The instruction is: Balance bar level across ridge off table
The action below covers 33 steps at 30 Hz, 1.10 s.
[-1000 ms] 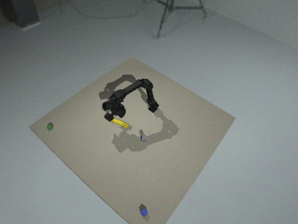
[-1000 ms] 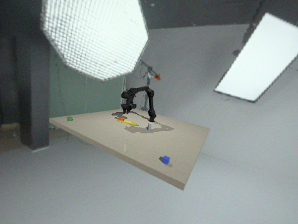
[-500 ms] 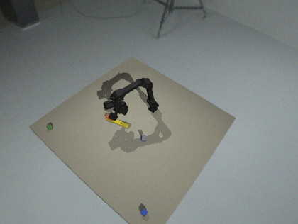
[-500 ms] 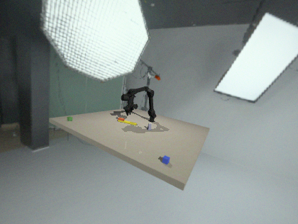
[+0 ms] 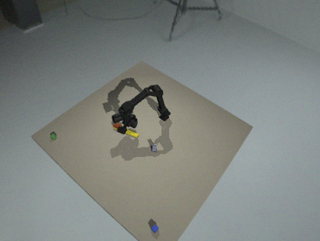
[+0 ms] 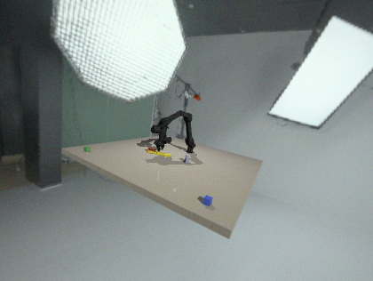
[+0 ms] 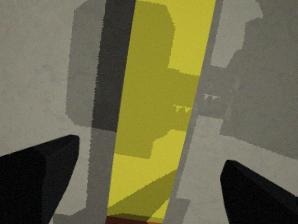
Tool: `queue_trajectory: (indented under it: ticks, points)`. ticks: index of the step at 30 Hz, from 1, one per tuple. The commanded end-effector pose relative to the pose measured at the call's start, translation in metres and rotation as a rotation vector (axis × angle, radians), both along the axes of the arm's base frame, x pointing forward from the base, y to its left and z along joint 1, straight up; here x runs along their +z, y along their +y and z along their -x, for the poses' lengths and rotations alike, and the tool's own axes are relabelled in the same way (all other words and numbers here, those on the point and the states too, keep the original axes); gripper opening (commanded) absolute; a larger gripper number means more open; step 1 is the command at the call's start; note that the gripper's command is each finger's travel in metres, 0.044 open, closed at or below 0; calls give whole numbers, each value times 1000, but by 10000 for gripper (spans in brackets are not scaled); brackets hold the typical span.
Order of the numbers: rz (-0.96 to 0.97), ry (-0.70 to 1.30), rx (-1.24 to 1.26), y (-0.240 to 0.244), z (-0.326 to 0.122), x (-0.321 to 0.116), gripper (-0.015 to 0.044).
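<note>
The yellow bar [image 5: 132, 134] [image 6: 164, 154] [image 7: 192, 35] lies on the table, with an orange-red block [image 5: 116, 125] [image 6: 152, 149] [image 7: 131, 220] at its far-left end. In the wrist view the bar runs lengthwise between the fingers, and only the block's edge shows at the bottom. My gripper [image 5: 122, 130] [image 6: 160, 148] [image 7: 152, 159] is open, pointing down above the bar near the block, with a finger to each side and nothing held. The ridge [image 5: 154, 148] [image 6: 187, 158], a small pale lilac piece, stands apart from the bar, to its right in the top and exterior views.
A green cube [image 5: 53, 136] [image 6: 87, 149] lies near the table's left corner. A blue cube [image 5: 155, 228] [image 6: 208, 200] lies near the front corner. The arm's base [image 5: 164, 115] [image 6: 190, 148] stands behind the ridge. Arm shadows cross the table [image 5: 202, 152] [image 6: 133, 178].
</note>
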<state>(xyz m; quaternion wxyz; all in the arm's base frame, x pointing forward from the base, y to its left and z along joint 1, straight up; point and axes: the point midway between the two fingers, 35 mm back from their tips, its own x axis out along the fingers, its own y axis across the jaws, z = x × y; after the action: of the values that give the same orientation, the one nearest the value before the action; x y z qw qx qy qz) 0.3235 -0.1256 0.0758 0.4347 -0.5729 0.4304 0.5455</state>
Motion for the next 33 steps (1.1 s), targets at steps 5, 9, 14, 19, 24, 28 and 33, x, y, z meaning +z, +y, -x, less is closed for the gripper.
queue_trajectory:
  ticks: [5, 9, 14, 19, 24, 28, 33]
  points:
    - [-7, 4, 6, 1, 1, -13, 315]
    - [-7, 4, 6, 1, 1, -20, 315]
    - [-7, 4, 6, 1, 1, -26, 315]
    - [-7, 4, 6, 1, 1, -26, 315]
    - [-7, 4, 6, 1, 1, -26, 315]
    - [-3, 6, 0, 0, 1, -25, 289]
    - [-3, 6, 0, 0, 1, -25, 157]
